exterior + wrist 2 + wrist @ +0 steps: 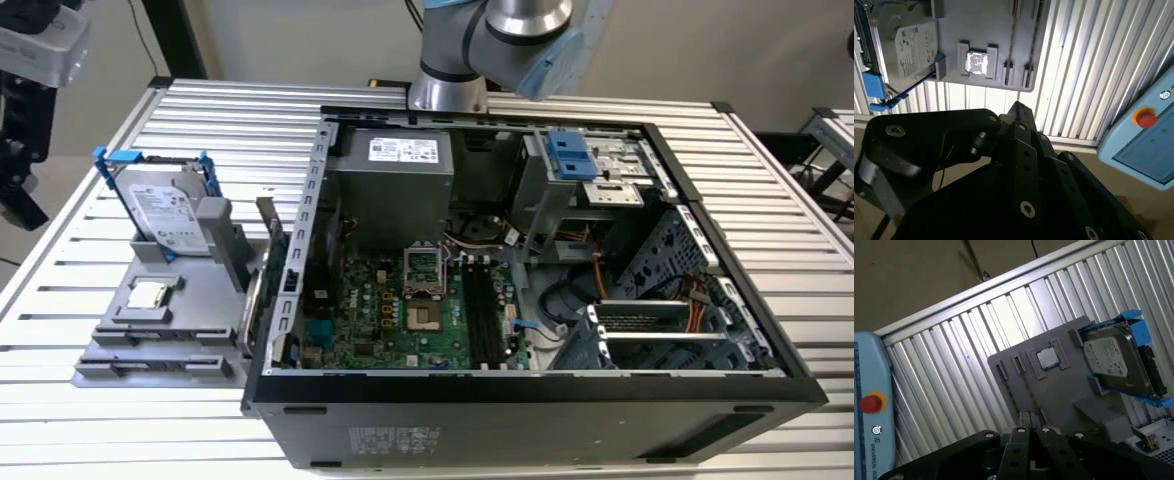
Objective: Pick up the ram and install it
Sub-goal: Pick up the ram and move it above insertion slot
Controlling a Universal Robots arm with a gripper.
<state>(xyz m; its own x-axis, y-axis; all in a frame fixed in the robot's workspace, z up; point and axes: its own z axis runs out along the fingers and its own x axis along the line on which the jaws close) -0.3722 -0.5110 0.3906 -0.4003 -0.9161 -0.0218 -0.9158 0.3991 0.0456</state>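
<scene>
My gripper [1019, 107] [1030, 429] hangs high over the slatted table, and its black fingers meet at a point with nothing between them, so it is shut. Below it lies the grey parts holder [187, 300] [984, 25] [1054, 395]. The holder's two long narrow slots [1013, 35] each hold a thin ram stick. The ram is in view there. In the open computer case [534, 385], black memory slots [481, 310] run along the green motherboard, and I cannot tell whether a stick sits in them.
A silver hard drive in a blue bracket [167, 210] [909, 45] [1114, 362] stands on the holder. A small square CPU chip [147, 293] [976, 62] [1047, 358] lies beside it. A light-blue pendant with a red button [1146, 119] [869, 404] is close to the wrist.
</scene>
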